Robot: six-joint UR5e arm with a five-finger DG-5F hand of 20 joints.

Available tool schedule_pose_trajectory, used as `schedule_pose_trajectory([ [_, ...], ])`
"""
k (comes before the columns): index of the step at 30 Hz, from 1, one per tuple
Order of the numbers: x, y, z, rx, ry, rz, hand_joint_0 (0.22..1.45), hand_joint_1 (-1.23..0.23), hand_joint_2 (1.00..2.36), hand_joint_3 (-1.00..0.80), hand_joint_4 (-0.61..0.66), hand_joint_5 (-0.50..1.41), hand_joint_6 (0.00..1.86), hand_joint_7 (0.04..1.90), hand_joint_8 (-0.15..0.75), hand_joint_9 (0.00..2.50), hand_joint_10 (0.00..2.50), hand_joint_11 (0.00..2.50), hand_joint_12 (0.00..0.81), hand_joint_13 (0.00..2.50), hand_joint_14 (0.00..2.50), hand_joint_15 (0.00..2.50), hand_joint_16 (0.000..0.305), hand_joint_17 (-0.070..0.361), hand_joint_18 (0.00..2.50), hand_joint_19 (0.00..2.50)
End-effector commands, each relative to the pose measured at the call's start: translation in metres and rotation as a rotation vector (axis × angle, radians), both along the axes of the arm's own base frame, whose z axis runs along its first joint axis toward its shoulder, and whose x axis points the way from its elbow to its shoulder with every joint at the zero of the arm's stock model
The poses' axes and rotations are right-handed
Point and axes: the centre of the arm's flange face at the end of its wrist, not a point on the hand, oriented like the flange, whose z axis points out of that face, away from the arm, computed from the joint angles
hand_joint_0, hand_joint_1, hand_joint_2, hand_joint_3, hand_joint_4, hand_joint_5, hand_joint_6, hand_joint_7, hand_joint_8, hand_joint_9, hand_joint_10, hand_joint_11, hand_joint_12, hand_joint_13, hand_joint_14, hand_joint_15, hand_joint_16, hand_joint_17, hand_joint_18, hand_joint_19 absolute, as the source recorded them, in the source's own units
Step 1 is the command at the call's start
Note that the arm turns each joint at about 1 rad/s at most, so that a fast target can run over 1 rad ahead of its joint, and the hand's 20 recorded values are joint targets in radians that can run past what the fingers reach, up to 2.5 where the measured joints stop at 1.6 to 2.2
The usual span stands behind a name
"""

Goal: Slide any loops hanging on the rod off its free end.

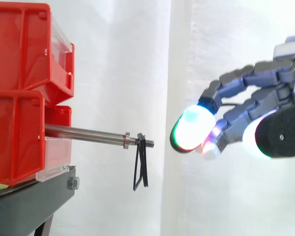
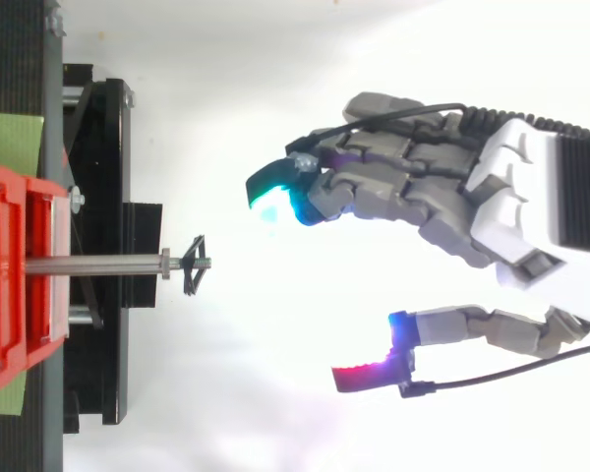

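A steel rod (image 1: 86,133) sticks out of the lower red bin (image 1: 17,137) toward the right, ending in a threaded tip. Black loops (image 1: 140,164) hang from that threaded end, just past a small collar; in the top view the loops (image 2: 194,265) sit near the rod (image 2: 93,264) tip. My hand (image 1: 255,105) hovers to the right of the rod's free end, apart from it, a short gap away. Its fingers are loosely bent and spread, thumb (image 2: 413,344) held well apart from the fingers (image 2: 374,187), holding nothing.
Two red bins (image 1: 24,44) are stacked on a black stand (image 1: 34,196) at the left. A white curtain fills the background. Open air lies between the rod tip and my hand.
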Motion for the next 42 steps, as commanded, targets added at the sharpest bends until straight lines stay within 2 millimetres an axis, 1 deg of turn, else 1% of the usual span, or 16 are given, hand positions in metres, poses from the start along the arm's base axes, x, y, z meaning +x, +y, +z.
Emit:
schedule_pose_trajectory([
  [1, 0.003, 0.000, -0.009, 0.076, -0.025, 0.009, 0.55, -0.80, 1.00, -0.50, 0.24, -0.18, 0.50, 0.82, 0.270, 0.58, 0.02, 0.44, 0.293, 0.47, 0.01, 0.18, 0.031, 0.070, 0.31, 0.00],
  [3, 0.007, 0.001, -0.012, 0.116, -0.055, 0.021, 0.55, -0.80, 1.00, -0.50, 0.24, -0.18, 0.50, 0.82, 0.270, 0.58, 0.01, 0.44, 0.294, 0.47, 0.01, 0.18, 0.031, 0.070, 0.31, 0.00],
  [10, 0.008, 0.002, -0.014, 0.114, -0.057, 0.020, 0.55, -0.80, 1.00, -0.50, 0.24, -0.18, 0.50, 0.82, 0.268, 0.59, 0.01, 0.44, 0.297, 0.49, 0.01, 0.19, 0.032, 0.072, 0.33, 0.02],
  [11, 0.014, -0.002, -0.055, 0.088, -0.006, 0.009, 0.55, -0.80, 1.00, -0.50, 0.24, -0.18, 0.50, 0.83, 0.270, 0.59, 0.01, 0.44, 0.299, 0.49, 0.01, 0.19, 0.032, 0.073, 0.33, 0.02],
  [12, 0.014, -0.002, -0.055, 0.088, -0.006, 0.009, 0.55, -0.80, 1.00, -0.50, 0.24, -0.18, 0.50, 0.82, 0.268, 0.59, 0.01, 0.45, 0.299, 0.49, 0.01, 0.19, 0.033, 0.073, 0.33, 0.02],
  [14, 0.021, -0.003, -0.069, 0.106, -0.034, 0.008, 0.55, -0.80, 1.00, -0.50, 0.24, -0.18, 0.50, 0.82, 0.270, 0.59, 0.01, 0.44, 0.300, 0.49, 0.01, 0.20, 0.033, 0.074, 0.34, 0.03],
  [16, 0.022, -0.003, -0.070, 0.111, -0.047, 0.011, 0.55, -0.80, 1.00, -0.50, 0.24, -0.18, 0.50, 0.82, 0.270, 0.59, 0.02, 0.45, 0.303, 0.50, 0.01, 0.20, 0.034, 0.075, 0.34, 0.04],
  [19, 0.026, -0.004, -0.078, 0.113, -0.069, 0.008, 0.54, -0.79, 1.00, -0.50, 0.24, -0.18, 0.50, 0.83, 0.269, 0.59, 0.02, 0.45, 0.306, 0.50, 0.01, 0.20, 0.034, 0.077, 0.35, 0.05],
  [21, 0.028, -0.006, -0.087, 0.115, -0.068, 0.004, 0.54, -0.79, 1.00, -0.50, 0.24, -0.18, 0.50, 0.82, 0.271, 0.59, 0.02, 0.45, 0.307, 0.50, 0.01, 0.21, 0.034, 0.077, 0.35, 0.06],
  [22, 0.028, -0.009, -0.089, 0.116, -0.069, 0.001, 0.54, -0.79, 1.00, -0.50, 0.24, -0.18, 0.50, 0.82, 0.271, 0.59, 0.02, 0.44, 0.308, 0.50, 0.01, 0.20, 0.035, 0.078, 0.35, 0.06],
  [29, 0.029, -0.012, -0.092, 0.111, -0.077, -0.004, 0.54, -0.78, 1.00, -0.50, 0.24, -0.18, 0.50, 0.82, 0.271, 0.59, 0.01, 0.43, 0.315, 0.51, 0.01, 0.21, 0.036, 0.080, 0.36, 0.08],
  [31, 0.029, -0.016, -0.092, 0.106, -0.077, -0.014, 0.53, -0.78, 1.00, -0.50, 0.24, -0.18, 0.50, 0.83, 0.271, 0.59, 0.01, 0.44, 0.317, 0.51, 0.01, 0.21, 0.036, 0.081, 0.36, 0.09],
  [34, 0.030, -0.018, -0.090, 0.107, -0.085, -0.019, 0.53, -0.77, 1.00, -0.50, 0.24, -0.18, 0.50, 0.83, 0.271, 0.59, 0.02, 0.45, 0.323, 0.52, 0.01, 0.22, 0.037, 0.083, 0.37, 0.10],
  [36, 0.034, -0.019, -0.085, 0.112, -0.107, -0.023, 0.52, -0.77, 1.00, -0.50, 0.24, -0.18, 0.50, 0.84, 0.271, 0.60, 0.01, 0.45, 0.327, 0.52, 0.01, 0.22, 0.039, 0.087, 0.38, 0.11],
  [39, 0.035, -0.020, -0.084, 0.114, -0.118, -0.027, 0.50, -0.77, 1.00, -0.50, 0.26, -0.18, 0.50, 0.86, 0.278, 0.59, 0.01, 0.45, 0.343, 0.52, 0.01, 0.24, 0.044, 0.099, 0.40, 0.16],
  [42, 0.036, -0.024, -0.081, 0.133, -0.149, -0.061, 0.48, -0.79, 1.00, -0.50, 0.27, -0.18, 0.50, 0.87, 0.280, 0.58, 0.01, 0.45, 0.356, 0.53, 0.01, 0.25, 0.047, 0.105, 0.42, 0.17],
])
